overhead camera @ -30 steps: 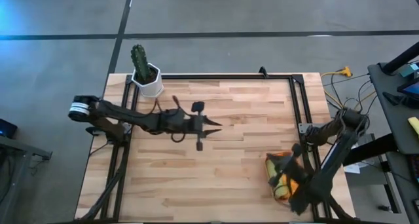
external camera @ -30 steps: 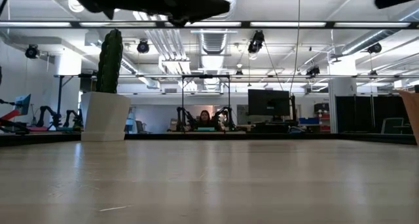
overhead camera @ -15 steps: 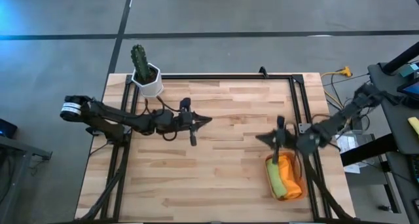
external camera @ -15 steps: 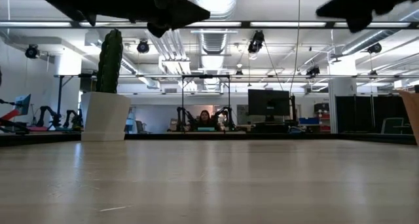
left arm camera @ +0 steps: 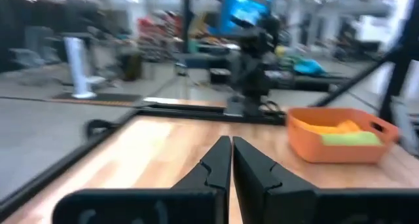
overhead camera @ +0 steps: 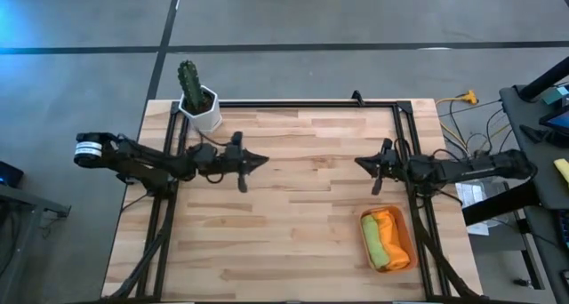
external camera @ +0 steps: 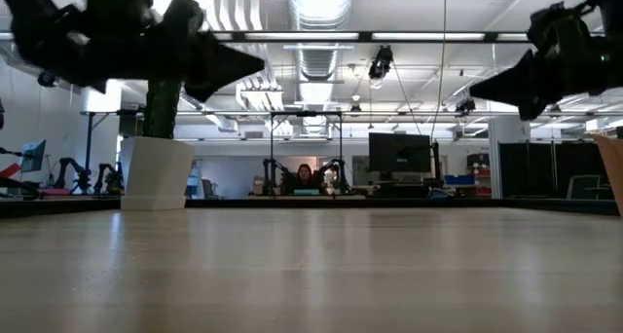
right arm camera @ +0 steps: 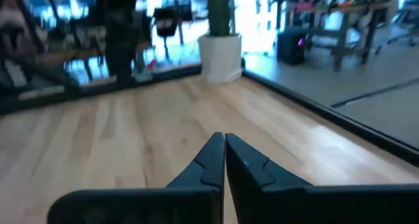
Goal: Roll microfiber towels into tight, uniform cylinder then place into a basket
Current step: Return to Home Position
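The basket [overhead camera: 407, 251], an orange-brown tray, stands on the table's near right; the left wrist view also shows the basket [left arm camera: 337, 149]. Two rolled microfiber towels lie side by side in it, a green towel [overhead camera: 371, 243] and an orange towel [overhead camera: 392, 231]. My left gripper [overhead camera: 264, 159] hovers shut and level over the table's left half, its fingers pointing right. My right gripper [overhead camera: 358, 161] hovers shut over the right half, just beyond the basket's far end, pointing left. Both grippers hold nothing.
A cactus in a white pot [overhead camera: 201, 104] stands at the far left corner. Black frame rails [overhead camera: 402, 144] run along the table's left, far and right edges. Bare wood [overhead camera: 307, 215] lies between the two grippers. A person [external camera: 305, 175] sits far off in the room.
My left gripper has drawn back toward the table's left edge, sunk a little and shut. My right arm has swung off the basket toward the far edge and turned level, pointing left. The basket now shows uncovered with both rolls in it.
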